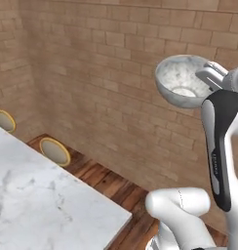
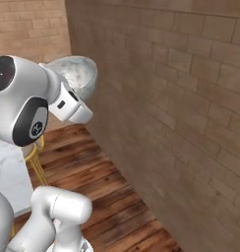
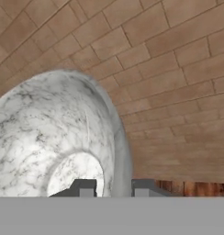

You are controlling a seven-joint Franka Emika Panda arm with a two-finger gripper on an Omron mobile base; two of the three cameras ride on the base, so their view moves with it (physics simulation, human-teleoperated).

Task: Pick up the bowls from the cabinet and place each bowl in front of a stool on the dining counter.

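We have the speckled stone-look bowl (image 1: pixel 182 80) up in the air near the brick wall (image 1: pixel 106 73), to the right of and above the dining counter (image 1: pixel 43 195), with the gripper (image 3: pixel 114 188) closed on its rim, one finger inside and one outside. It looks rigid, heavy and slick, so a one-sided rim pinch could slip or tilt; we judge a slow, level carry toward the stool (image 1: pixel 54 151) safest

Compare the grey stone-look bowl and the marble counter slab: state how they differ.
The bowl is round, hollow and tilted on its side; the dining counter is flat and level. The bowl is held up in the air by the gripper; the counter rests below. Both share a grey-white veined stone look.
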